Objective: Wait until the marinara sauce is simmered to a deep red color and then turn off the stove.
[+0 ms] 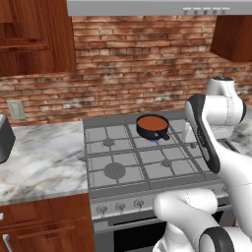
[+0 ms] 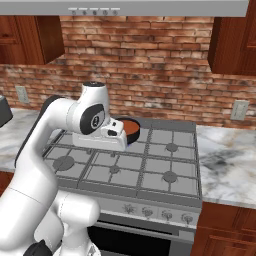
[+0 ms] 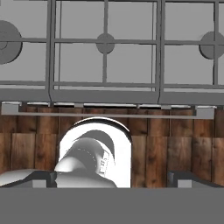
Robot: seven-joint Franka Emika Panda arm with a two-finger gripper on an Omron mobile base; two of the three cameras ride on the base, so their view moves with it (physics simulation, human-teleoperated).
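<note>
Sauce [image 1: 151,122] orange-red in a black pan [image 1: 152,129] on the stove's [image 1: 123,162] back middle burner, over a blue flame. Jaws raised above the stove front, apart, grasping nothing.

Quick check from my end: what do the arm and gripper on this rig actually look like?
The arm is glossy white with rounded, tubular links and dark grey to black bands at the joints. One round joint cap is dark with a pale mark. The gripper ends in two small dark finger tips. No cables are visible.
</note>
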